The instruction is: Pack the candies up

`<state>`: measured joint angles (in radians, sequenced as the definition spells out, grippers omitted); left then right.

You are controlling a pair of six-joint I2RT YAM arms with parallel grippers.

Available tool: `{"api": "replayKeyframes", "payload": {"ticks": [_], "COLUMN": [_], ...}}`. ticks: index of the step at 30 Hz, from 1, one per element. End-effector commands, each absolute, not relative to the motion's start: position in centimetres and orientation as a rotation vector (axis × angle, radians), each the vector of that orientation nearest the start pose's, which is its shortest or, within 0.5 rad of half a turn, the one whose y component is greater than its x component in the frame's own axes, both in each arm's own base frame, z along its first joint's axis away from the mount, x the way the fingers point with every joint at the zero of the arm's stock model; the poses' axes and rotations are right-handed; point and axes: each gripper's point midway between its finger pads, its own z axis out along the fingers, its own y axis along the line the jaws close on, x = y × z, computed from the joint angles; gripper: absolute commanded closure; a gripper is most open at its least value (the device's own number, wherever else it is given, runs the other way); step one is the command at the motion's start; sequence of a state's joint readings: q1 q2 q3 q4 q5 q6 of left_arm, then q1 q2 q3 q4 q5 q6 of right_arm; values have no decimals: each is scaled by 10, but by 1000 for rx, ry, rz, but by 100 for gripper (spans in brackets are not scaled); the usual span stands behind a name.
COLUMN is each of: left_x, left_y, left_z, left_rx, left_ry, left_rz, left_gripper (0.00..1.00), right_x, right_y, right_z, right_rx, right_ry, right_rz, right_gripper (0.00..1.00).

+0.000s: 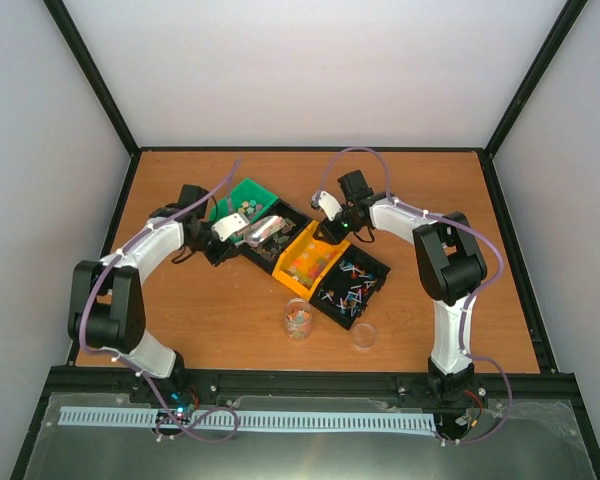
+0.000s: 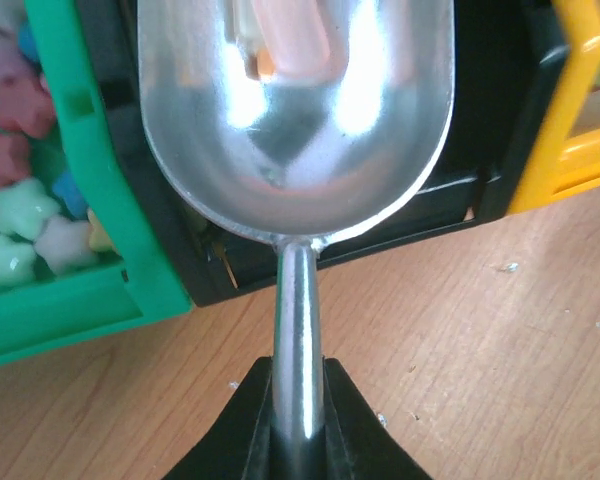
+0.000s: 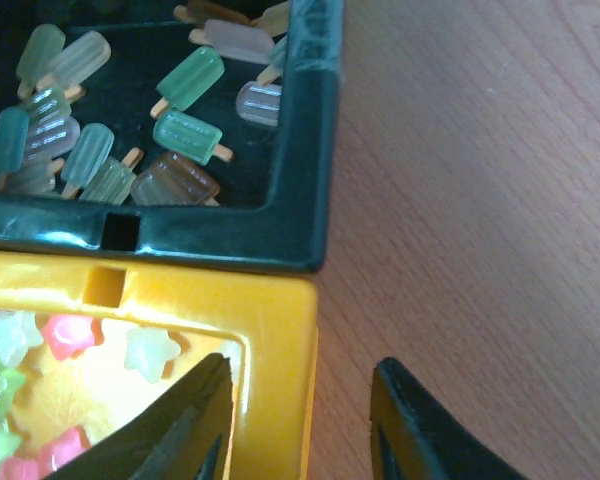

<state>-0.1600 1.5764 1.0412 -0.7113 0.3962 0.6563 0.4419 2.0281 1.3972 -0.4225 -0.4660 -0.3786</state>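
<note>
My left gripper is shut on the handle of the silver scoop. The scoop's bowl hangs over a black bin and holds candies. In the top view this gripper and the scoop are over the left bins. Pastel star candies lie in the green bin. My right gripper is open, its jaws astride the yellow bin's corner wall. Star candies lie in it, and popsicle-shaped candies in the black bin beyond. The clear jar holds a few candies.
Four bins stand in a diagonal row: green, black, yellow, black. The jar's clear lid lies to the right of the jar. My right gripper is at the yellow bin's far end.
</note>
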Motion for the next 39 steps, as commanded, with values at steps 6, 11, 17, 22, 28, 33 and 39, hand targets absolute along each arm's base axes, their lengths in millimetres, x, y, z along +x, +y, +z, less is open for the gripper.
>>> {"api": "replayKeyframes", "payload": {"ticks": [6,11,17,22,28,33,39], "left_x": [311,278,237,206,183,172,168], "left_y": [-139,-136,-131,-122,-120,-123,-121], "left_z": [145,164,183,194,201,198,198], "left_rx": [1357,1514,1683,1805,1925,2031,2105], "left_ry": [2118,2050,1980,1971,1993,2010,2054], "left_rz": [-484,-488,-515,-527,-484,-399,-341], "left_gripper": [99,99,99,99,99,99,99], "right_x": [409,409,407,406,405,404,406], "right_y": [277,277,274,269,261,257,259], "right_z": [83,99,119,132,137,137,141], "right_rx": [-1156,-1152,-1161,-1155,-1131,-1116,-1084], "right_ry": [2247,2223,2197,2186,2204,2219,2210], "right_rz": [631,626,627,620,604,592,608], "right_gripper": [41,24,9,0,0,0,0]}}
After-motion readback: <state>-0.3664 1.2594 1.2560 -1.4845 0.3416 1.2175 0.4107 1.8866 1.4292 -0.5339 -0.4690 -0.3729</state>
